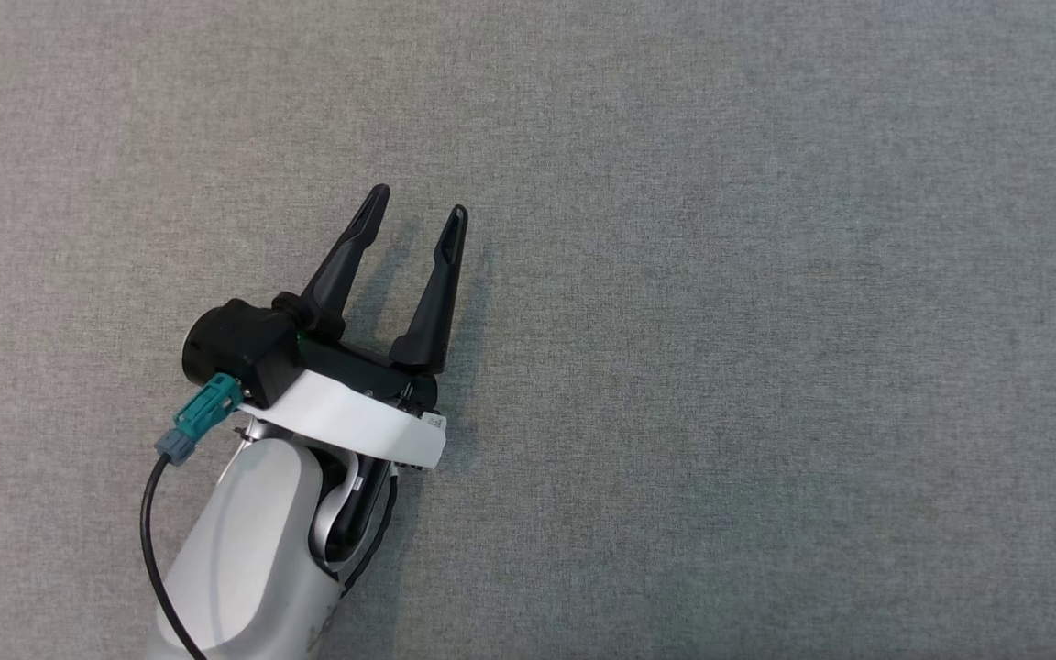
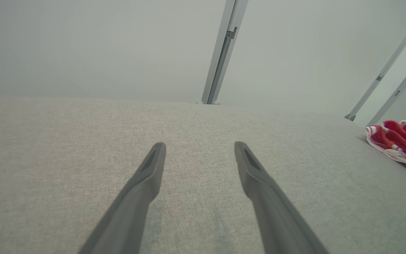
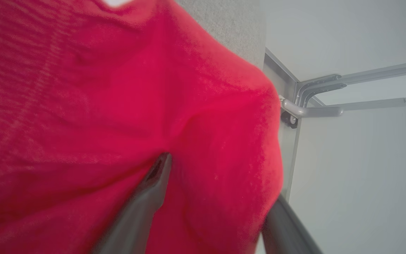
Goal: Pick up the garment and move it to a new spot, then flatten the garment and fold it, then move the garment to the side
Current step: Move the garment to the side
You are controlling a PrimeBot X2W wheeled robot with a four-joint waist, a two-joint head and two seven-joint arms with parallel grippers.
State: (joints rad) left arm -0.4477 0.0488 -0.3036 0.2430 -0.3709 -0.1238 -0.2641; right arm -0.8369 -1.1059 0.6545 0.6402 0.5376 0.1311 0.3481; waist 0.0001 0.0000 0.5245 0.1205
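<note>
**Me:** Fingers (image 3: pixel 146 197) of my right end effector (image 3: pixel 220 176) are standing spread wide, and the red garment (image 3: pixel 83 106) is bunching over and between them, close to the edge of the surface (image 3: pixel 224 24).

**Partner:** What are you worrying about?

**Me:** I'm judging that the knit may be catching on a fingertip. I cannot tell whether it is hanging free. If I'm backing off with it snagged, I'm dragging the cloth out of shape, or tipping it over that edge.

**Partner:** And the other arm?

**Me:** My left end effector (image 1: pixel 421 199) is hovering spread and empty over bare surface, well apart from the garment, which is lying far off to its right, beyond it the metal post (image 2: pixel 220 53). It's sitting too far away to be pinning anything if the cloth is sliding.
</note>
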